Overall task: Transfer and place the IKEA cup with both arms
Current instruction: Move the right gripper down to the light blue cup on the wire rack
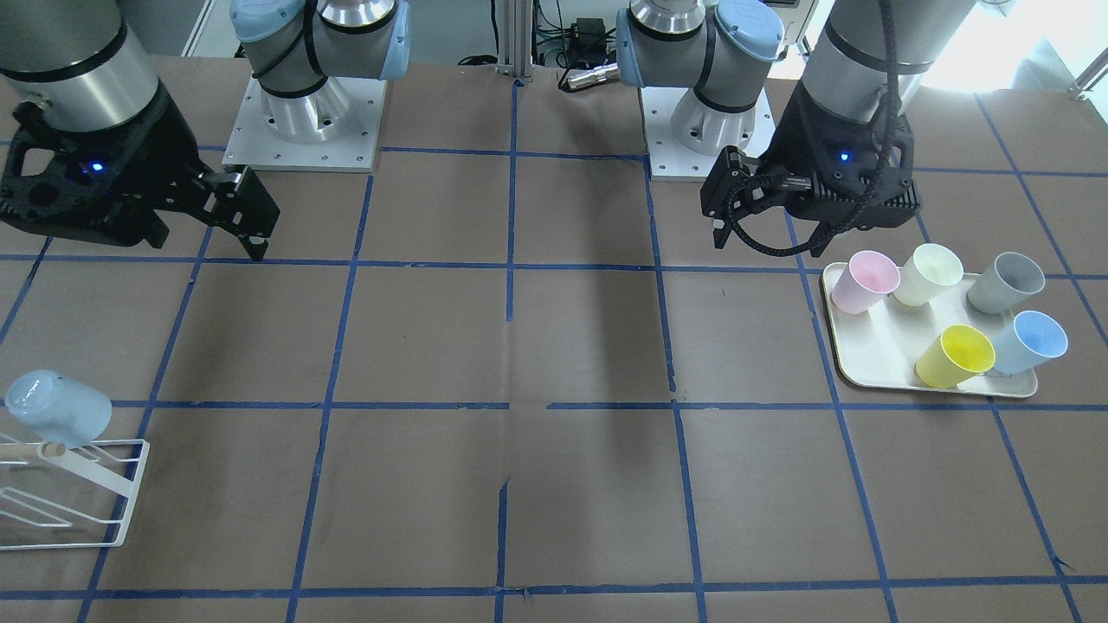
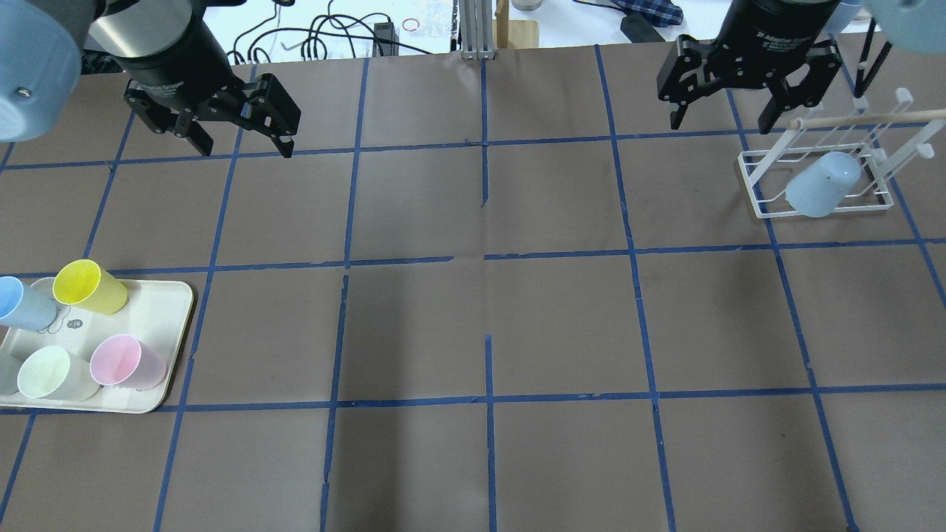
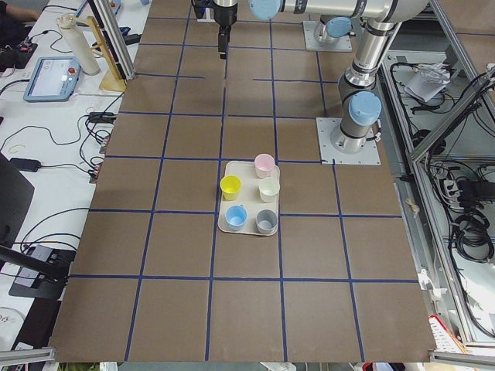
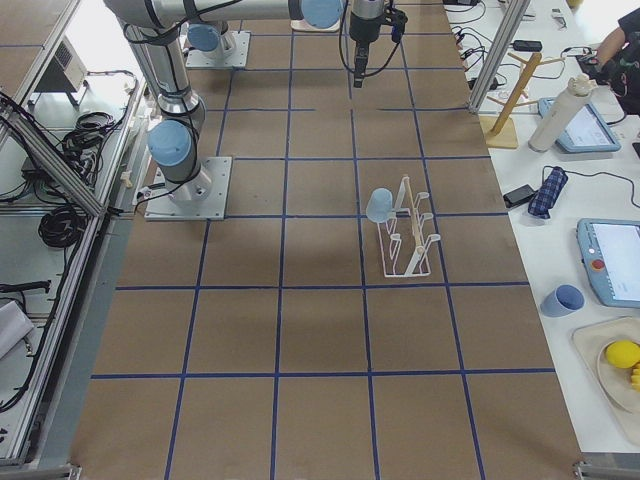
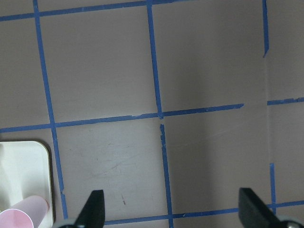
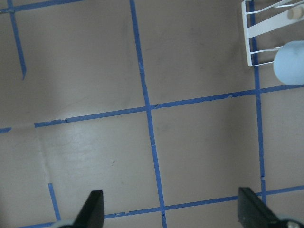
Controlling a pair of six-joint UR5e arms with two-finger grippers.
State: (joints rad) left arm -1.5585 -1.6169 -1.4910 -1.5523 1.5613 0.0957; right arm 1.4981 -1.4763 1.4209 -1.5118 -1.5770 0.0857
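Note:
The IKEA cup (image 2: 822,185), a pale light-blue tumbler, hangs mouth-down and tilted on a peg of the white wire rack (image 2: 750,185) on my right side. It also shows in the front view (image 1: 61,407), the right side view (image 4: 379,206) and the right wrist view (image 6: 289,62). My right gripper (image 2: 720,122) is open and empty, raised above the table beside the rack, apart from the cup. My left gripper (image 2: 245,148) is open and empty, raised over bare table on the other side. Both wrist views show spread fingers with nothing between them.
A cream tray (image 2: 159,310) on my left holds a yellow cup (image 2: 89,287), a pink cup (image 2: 126,362), a pale cream cup (image 2: 52,373), a sky-blue cup (image 2: 22,304) and a grey cup (image 1: 1004,281). Blue tape lines grid the brown table.

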